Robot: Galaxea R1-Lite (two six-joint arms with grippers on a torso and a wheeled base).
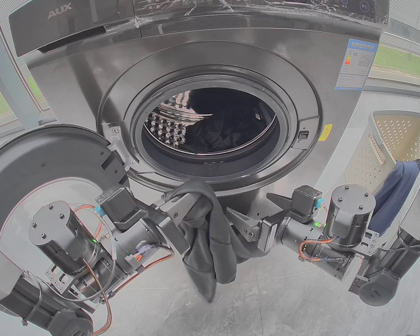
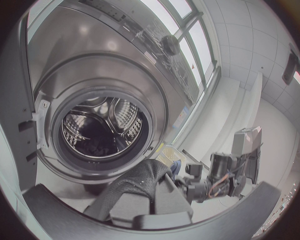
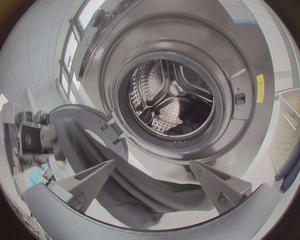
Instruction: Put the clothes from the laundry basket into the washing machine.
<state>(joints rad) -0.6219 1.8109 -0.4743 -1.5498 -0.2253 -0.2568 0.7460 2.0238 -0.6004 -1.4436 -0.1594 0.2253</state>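
A silver front-loading washing machine (image 1: 236, 48) is seen directly ahead, standing on a grey stone-patterned floor (image 1: 266, 310). Its round door (image 1: 34, 166) is swung fully open to the robot's left. The steel drum (image 1: 170, 125) is exposed, and dark clothing (image 1: 225, 124) is seen lying in its lower part; the same pile is visible from the left wrist view (image 2: 93, 140) and the right wrist view (image 3: 190, 122).

A cream perforated laundry basket (image 1: 406, 133) is placed on the floor to the right of the machine, near its front corner. A blue garment (image 1: 397, 189) is draped over the basket's near rim.

A dark grey garment (image 1: 209, 246) is held in the air just below the rim of the drum opening, outside the machine, with most of its length hanging down toward the floor. It is pinched at its upper end by the left gripper (image 1: 184, 204), whose fingers (image 2: 168, 190) are clenched on the cloth (image 2: 137, 181).

The right gripper (image 1: 258, 215) is positioned just beside the hanging garment on its right side. Its fingers (image 3: 218, 187) are spread wide and nothing is grasped between them; the grey cloth (image 3: 140, 193) is seen passing under them, and whether it is touched cannot be told.
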